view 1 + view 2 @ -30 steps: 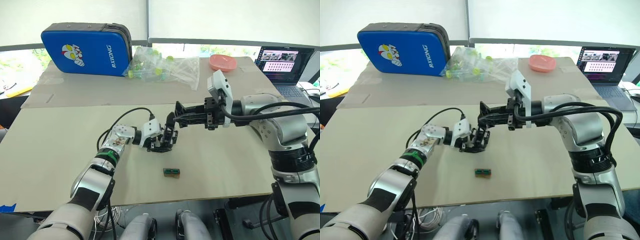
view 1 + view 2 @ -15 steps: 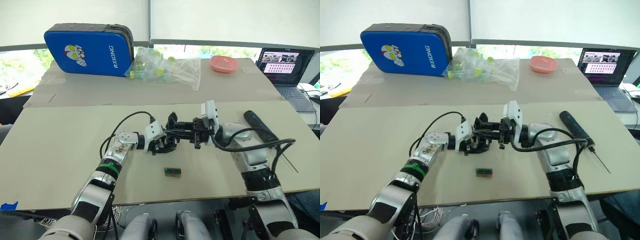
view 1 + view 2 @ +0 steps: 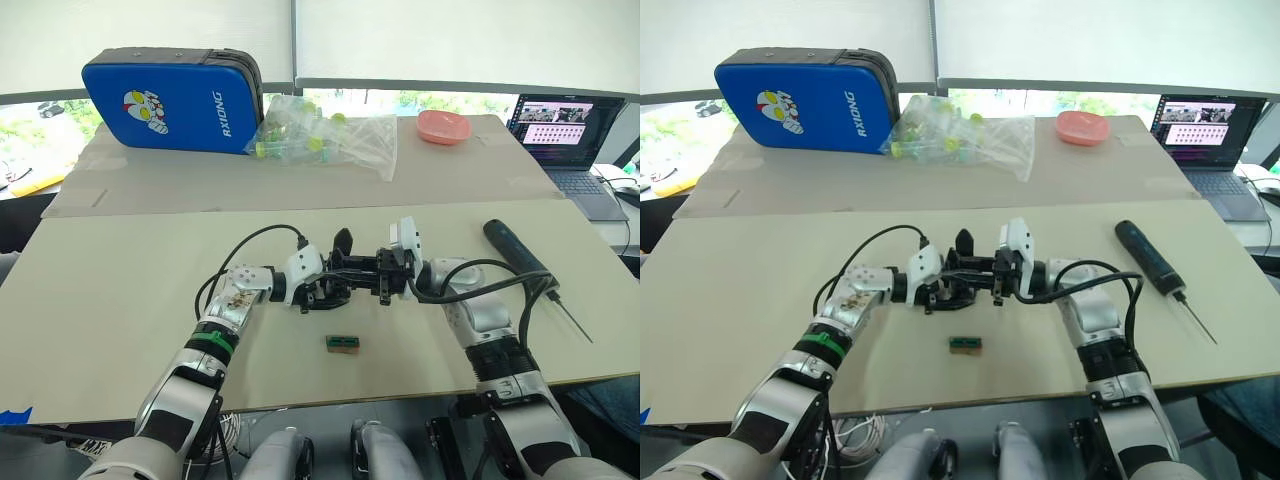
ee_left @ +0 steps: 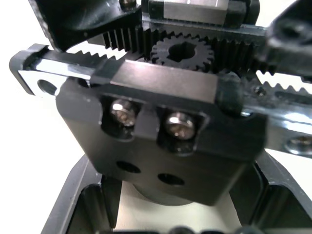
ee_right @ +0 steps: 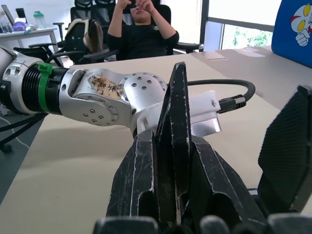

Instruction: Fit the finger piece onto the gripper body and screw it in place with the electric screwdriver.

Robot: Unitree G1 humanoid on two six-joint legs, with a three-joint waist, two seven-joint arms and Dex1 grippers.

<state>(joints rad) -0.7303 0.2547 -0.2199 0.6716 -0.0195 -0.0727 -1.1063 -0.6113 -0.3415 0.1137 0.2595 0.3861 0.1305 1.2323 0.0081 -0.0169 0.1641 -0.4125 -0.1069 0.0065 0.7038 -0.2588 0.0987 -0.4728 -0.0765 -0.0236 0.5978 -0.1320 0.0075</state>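
Since the earlier frames our right arm has dropped low and drawn in toward the table's centre, uncovering the electric screwdriver (image 3: 1150, 258), which lies idle out at three o'clock.

Our right gripper (image 3: 348, 270) is clamped on the finger piece (image 5: 174, 141), a narrow black wedge standing upright between the pads and tapering to a point. Our left gripper (image 3: 322, 291) meets it at table centre, closed on the gripper body (image 4: 161, 141), a black block showing a toothed rack, a pinion gear, two seated silver screws and, below them, two empty holes.

We judge the step in hand to be mating the wedge to that block. To do it well we should hold the left side steady, bring the piece square to the face with the open holes, and press it flush before the right lets go to fetch the driver.

A small green-and-black block (image 3: 343, 343) lies near, at six o'clock from the grippers.
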